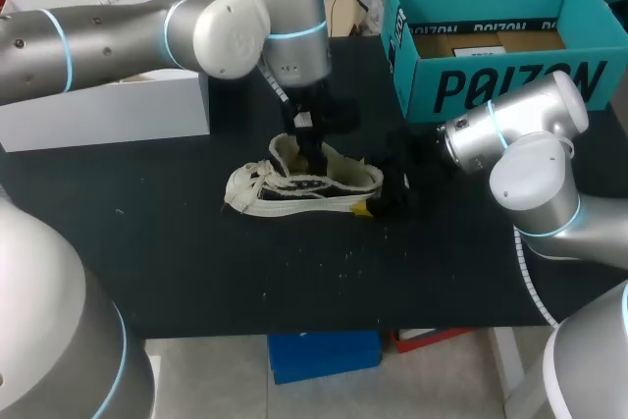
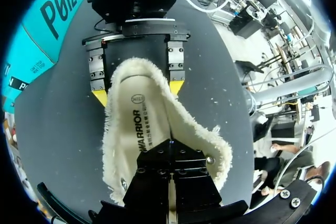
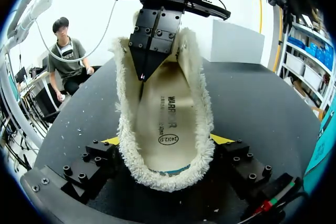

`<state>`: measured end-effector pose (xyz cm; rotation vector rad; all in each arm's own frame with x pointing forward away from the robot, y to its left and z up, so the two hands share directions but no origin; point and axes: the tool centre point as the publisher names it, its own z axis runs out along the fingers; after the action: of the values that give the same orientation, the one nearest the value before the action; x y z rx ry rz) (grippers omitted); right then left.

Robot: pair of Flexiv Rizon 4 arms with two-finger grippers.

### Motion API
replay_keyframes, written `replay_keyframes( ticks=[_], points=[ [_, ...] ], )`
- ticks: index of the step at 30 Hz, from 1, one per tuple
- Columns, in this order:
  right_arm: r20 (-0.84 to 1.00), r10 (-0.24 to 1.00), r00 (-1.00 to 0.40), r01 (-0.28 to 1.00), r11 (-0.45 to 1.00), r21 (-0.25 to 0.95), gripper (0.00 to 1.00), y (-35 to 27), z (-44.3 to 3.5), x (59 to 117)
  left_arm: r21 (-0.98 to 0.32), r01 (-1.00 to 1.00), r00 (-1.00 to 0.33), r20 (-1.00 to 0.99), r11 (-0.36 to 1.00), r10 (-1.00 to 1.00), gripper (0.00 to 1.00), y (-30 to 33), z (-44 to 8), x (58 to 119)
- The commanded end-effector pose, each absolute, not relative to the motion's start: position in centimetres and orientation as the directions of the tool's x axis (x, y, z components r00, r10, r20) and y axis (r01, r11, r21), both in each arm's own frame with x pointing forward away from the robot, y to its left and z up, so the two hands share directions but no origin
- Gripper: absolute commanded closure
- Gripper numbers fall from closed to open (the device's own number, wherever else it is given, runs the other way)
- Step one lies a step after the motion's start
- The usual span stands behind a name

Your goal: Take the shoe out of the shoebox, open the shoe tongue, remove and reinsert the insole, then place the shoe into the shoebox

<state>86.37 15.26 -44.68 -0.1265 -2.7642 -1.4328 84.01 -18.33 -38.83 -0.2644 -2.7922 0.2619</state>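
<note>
The left claw stands inside the shoe with its fingers pressed together; the fleece collar walls it in on both sides, and its own arm bars entry from above. The right claw straddles the heel with a finger tight against each side, which leaves no gap there. Beside the right claw, the teal shoebox blocks the far side; its top is open. A white box stands beyond the left claw. Bare counter on the near side of both claws gives free passage.
</note>
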Motion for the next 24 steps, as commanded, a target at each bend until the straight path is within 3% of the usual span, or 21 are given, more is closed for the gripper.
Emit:
replay_keyframes(
  ticks=[1, 20, 24],
  points=[
    [0.061, 0.061, -0.996, 0.085, 0.575, 0.814, 1.0, 15.27, -44.88, 86.43, -0.215, 0.147, -0.928, 0.307, 0.965, 0.21, 1.0, -18.53, -39.8, 83.65],
    [0.061, 0.061, -0.996, 0.085, 0.575, 0.814, 1.0, 15.27, -44.88, 86.43, -0.235, 0.134, -0.919, 0.334, 0.963, 0.209, 1.0, -18.66, -40.01, 83.27],
    [0.061, 0.061, -0.996, 0.085, 0.575, 0.814, 1.0, 15.27, -44.88, 86.43, -0.19, 0.134, -0.93, 0.316, 0.973, 0.19, 1.0, -18.29, -39.95, 83.66]
  ],
)
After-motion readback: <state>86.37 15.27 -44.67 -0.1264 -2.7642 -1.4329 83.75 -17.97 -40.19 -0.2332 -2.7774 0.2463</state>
